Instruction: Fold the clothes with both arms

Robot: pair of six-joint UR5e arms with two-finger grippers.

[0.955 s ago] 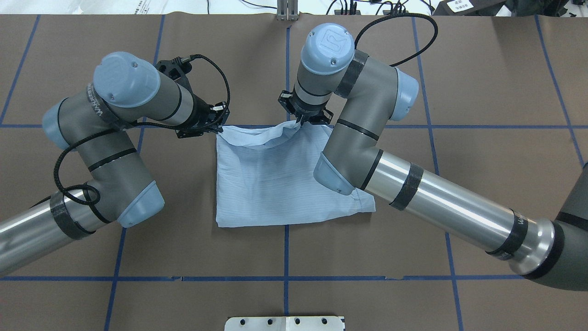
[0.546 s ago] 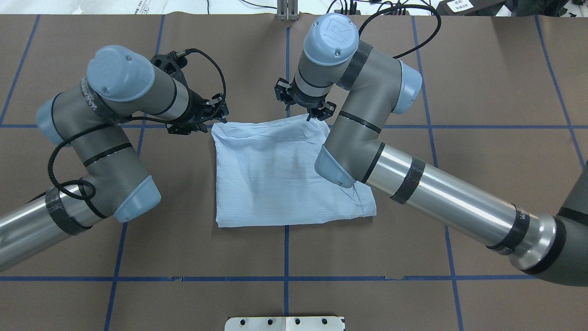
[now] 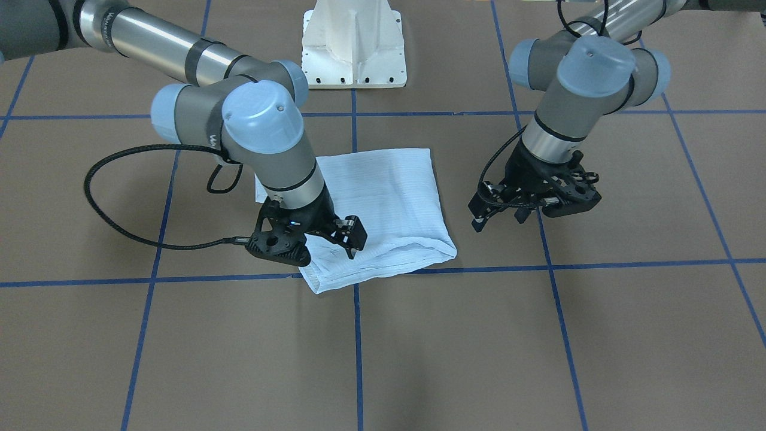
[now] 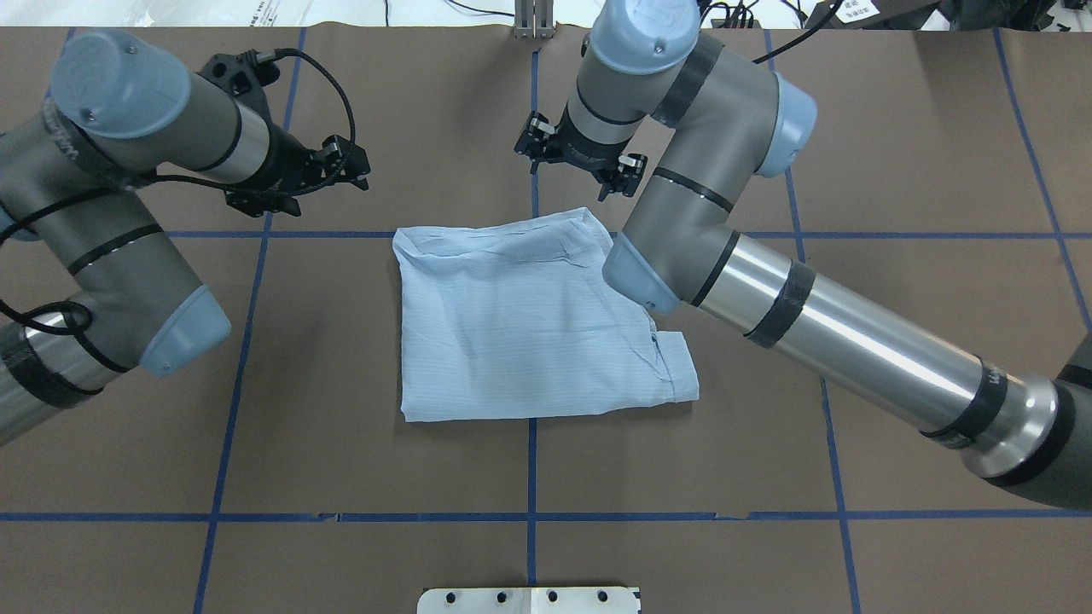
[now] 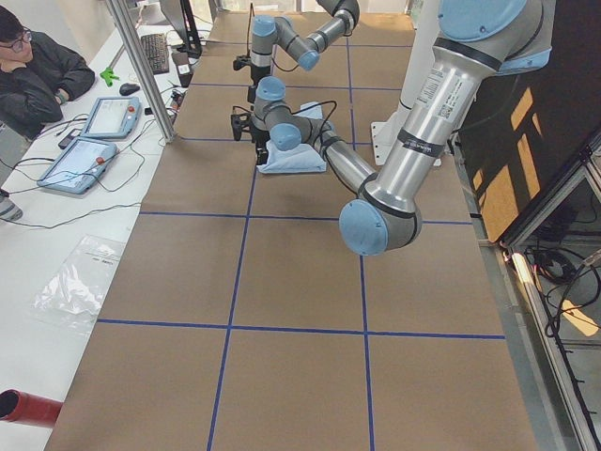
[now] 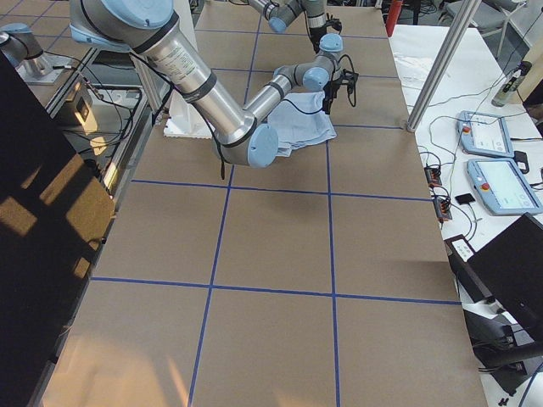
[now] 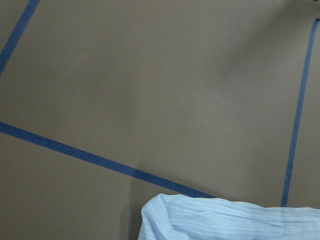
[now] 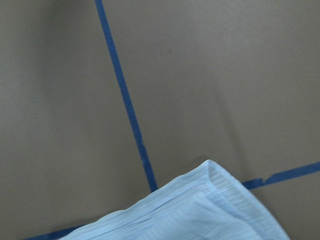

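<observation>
Overhead exterior: left gripper (image 4: 350,165) is spread and empty, backed off the far corner it pinched a second ago. The folded striped shirt (image 4: 512,333) lies flat mid-table. Right gripper (image 4: 578,162) is spread too and lifted clear. This fold looks finished.

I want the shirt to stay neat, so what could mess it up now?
The shirt has a rumpled, puffy far edge, so the fold might spring open. A joint of the right arm hangs over the shirt's side; moving low, it could drag the cloth. The left gripper and right gripper are open and off it, so nothing pins it flat.
</observation>
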